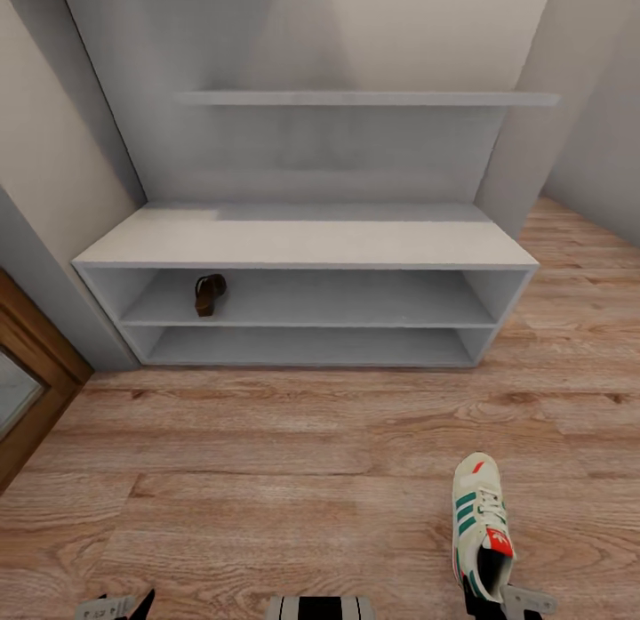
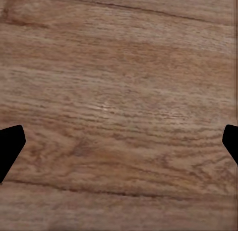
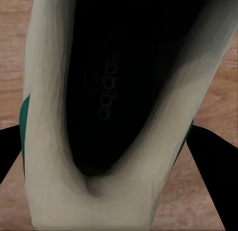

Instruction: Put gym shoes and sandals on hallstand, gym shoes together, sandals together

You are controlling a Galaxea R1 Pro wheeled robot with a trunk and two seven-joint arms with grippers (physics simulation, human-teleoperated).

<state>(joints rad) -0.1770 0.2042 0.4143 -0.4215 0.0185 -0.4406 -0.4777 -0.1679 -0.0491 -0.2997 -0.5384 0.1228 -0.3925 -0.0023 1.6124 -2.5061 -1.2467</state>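
— Where's the shoe right now?

— I've got one gym shoe point(image 1: 480, 524) in the right gripper point(image 1: 498, 602), low at the near right of the head view, toe pointing toward the hallstand point(image 1: 307, 242). In the right wrist view the black fingers point(image 3: 213, 156) press against both sides of the heel, clamped on it, and I'm looking straight down into the dark opening of the shoe. I grip at the heel so the toe can lead into a shelf.

— And the left side?

— The left gripper point(image 2: 119, 146) hangs over bare corridor floor point(image 2: 119, 67), fingers wide apart, holding nothing. It's free for the next pickup.

— Anything on the rack?

— One sandal point(image 1: 210, 293) sits on the upper shoe shelf, toward its left end. I judge that leaves room beside it for its partner, so this shoe should go further right, with space for the second gym shoe next to it. The counter top of the hallstand is bare.
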